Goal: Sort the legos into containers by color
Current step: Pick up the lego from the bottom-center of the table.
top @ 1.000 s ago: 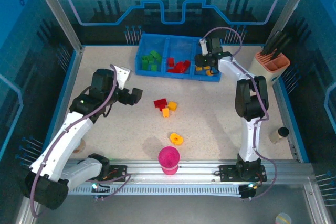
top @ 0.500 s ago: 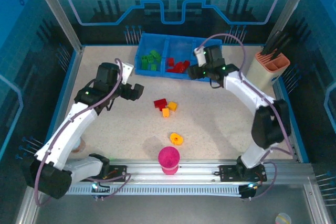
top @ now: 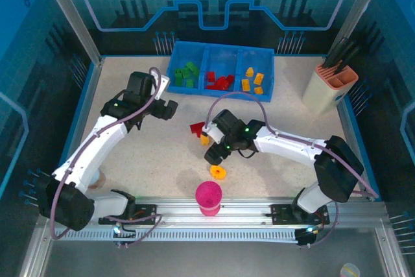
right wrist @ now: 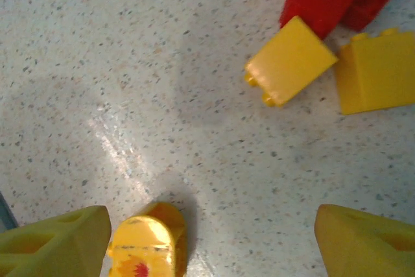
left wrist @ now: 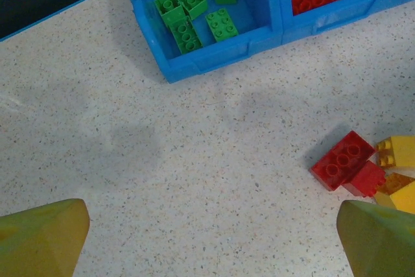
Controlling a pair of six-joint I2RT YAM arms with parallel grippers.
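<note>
One round yellow lego (right wrist: 146, 248) | inside right claw (right wrist: 211, 246) gap, beside one finger | claw open (empty)

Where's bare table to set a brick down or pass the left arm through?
Free: the tabletop between the blue tray and the utensil holder, and the stretch between the left arm and the magenta cup. Crowded: the middle, where the right gripper hangs open among the red bricks, yellow bricks and round yellow piece.

Magenta cup (top: 209, 197) upright at near table (top: 279, 115) edge; beige-pink utensil holder (top: 331, 85) (dark utensils (top: 342, 53) inside) far right.
</note>
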